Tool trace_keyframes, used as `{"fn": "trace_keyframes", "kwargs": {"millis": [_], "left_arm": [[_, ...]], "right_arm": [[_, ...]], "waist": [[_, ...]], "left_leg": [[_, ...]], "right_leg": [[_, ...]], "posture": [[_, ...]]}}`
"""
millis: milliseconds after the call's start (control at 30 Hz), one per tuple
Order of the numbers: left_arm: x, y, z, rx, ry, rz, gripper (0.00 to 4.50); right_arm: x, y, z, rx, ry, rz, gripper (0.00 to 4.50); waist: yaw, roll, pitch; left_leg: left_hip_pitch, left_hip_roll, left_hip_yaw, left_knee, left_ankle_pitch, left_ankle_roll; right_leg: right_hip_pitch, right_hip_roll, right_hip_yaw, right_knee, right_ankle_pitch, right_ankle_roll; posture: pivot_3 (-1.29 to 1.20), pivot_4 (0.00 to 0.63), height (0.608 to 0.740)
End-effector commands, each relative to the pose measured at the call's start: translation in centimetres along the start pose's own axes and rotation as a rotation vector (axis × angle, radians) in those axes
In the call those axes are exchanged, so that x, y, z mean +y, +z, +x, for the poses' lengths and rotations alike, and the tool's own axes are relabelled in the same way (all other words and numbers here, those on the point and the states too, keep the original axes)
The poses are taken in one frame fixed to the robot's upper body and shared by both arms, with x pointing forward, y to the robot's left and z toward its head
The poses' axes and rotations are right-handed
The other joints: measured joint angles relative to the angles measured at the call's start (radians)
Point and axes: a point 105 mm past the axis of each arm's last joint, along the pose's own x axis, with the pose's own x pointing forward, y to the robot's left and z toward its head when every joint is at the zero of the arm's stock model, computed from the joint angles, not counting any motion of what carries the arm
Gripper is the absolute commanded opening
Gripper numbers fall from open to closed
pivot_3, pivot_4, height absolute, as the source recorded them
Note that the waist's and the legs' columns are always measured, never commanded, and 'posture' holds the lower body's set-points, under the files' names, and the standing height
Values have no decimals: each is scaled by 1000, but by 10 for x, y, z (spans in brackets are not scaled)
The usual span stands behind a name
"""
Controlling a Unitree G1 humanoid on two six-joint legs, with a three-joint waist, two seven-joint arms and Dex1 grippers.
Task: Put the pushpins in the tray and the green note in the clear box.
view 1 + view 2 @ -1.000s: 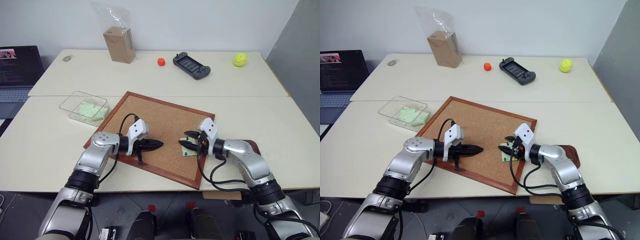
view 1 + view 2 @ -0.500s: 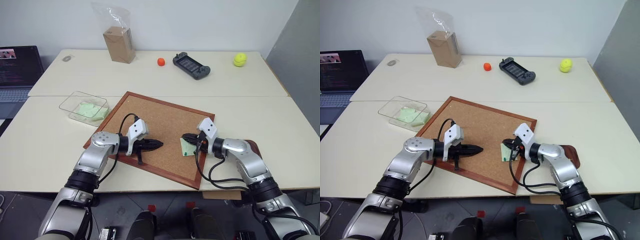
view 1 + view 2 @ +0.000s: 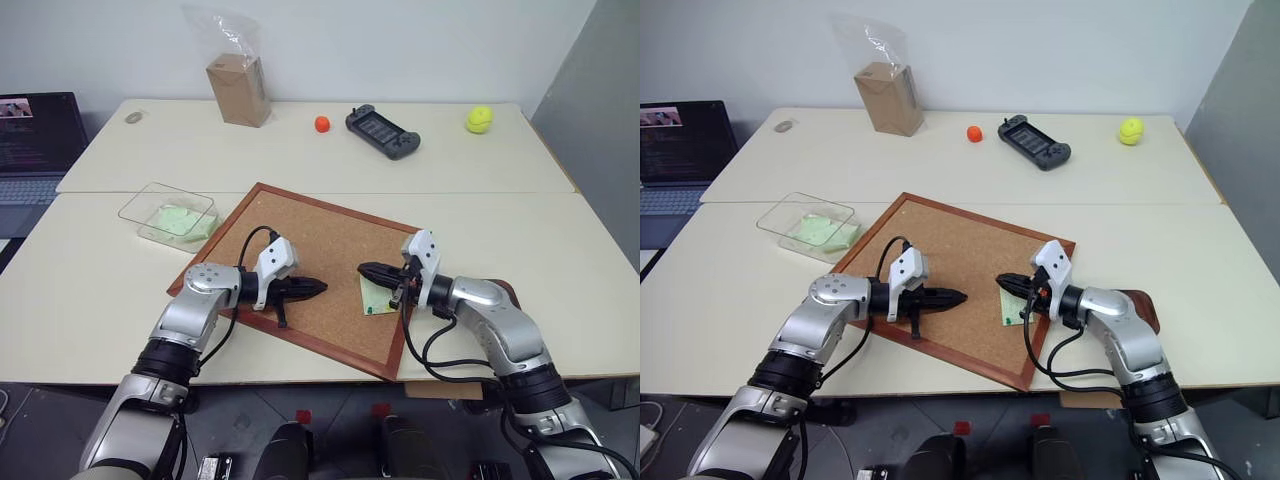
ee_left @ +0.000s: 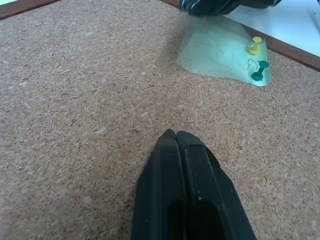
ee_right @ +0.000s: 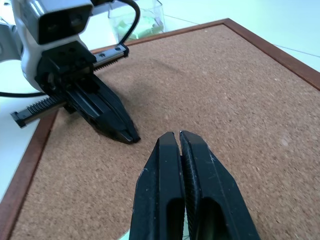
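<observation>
The green note (image 3: pixel 377 296) lies on the corkboard (image 3: pixel 320 235), near its right edge. A yellow pushpin (image 4: pixel 255 45) and a green pushpin (image 4: pixel 259 70) stick in one edge of it. My right gripper (image 3: pixel 365 270) is shut, its tips just above the note's opposite corner; I cannot make out whether a pin is pinched there. My left gripper (image 3: pixel 322 288) is shut and empty, low over the middle of the board, pointing at the right one. The dark reddish tray (image 3: pixel 1143 305) peeks out behind my right forearm. The clear box (image 3: pixel 165 213) stands left of the board with pale green paper inside.
At the back of the table are a brown carton in a clear bag (image 3: pixel 238 88), a small red object (image 3: pixel 322 124), a game controller (image 3: pixel 383 132) and a yellow-green ball (image 3: pixel 479 119). A laptop (image 3: pixel 35 135) sits at the far left.
The right gripper has shut its fingers at the note and lifted slightly, uncovering more of the note. The left gripper has stayed still.
</observation>
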Motion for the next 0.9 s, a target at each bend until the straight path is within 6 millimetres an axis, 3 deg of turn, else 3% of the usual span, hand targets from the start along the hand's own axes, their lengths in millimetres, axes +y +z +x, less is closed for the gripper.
{"fn": "trace_keyframes", "kwargs": {"millis": [33,333,500,733,900], "left_arm": [[3,-1,3,19,11,14,0],[0,-3,4,25,0,17,0],[-2,-5,3,33,-4,8,0],[-1,-6,3,44,-7,4,0],[0,-4,4,44,-12,6,0]], "right_arm": [[-4,18,-7,-51,-18,-35,48],[-12,36,-30,-82,-113,-76,48],[-34,34,-79,7,-355,-154,48],[-52,24,-146,71,-684,-110,48],[-49,3,-162,140,-751,-47,48]], "waist": [[1,0,0],[1,0,0],[3,0,0],[2,3,-2],[1,4,-2]], "left_leg": [[0,0,0,0,0,0],[0,0,0,0,0,0],[-1,0,-1,0,0,0],[0,0,1,0,0,0],[1,0,1,-1,0,0]], "right_leg": [[0,0,0,0,0,0],[0,0,0,0,0,0],[0,-1,0,0,0,0],[1,0,1,0,0,0],[1,0,1,0,0,0]], "posture": [[0,150,740],[0,150,740],[0,150,740],[0,150,740],[0,150,740]]}}
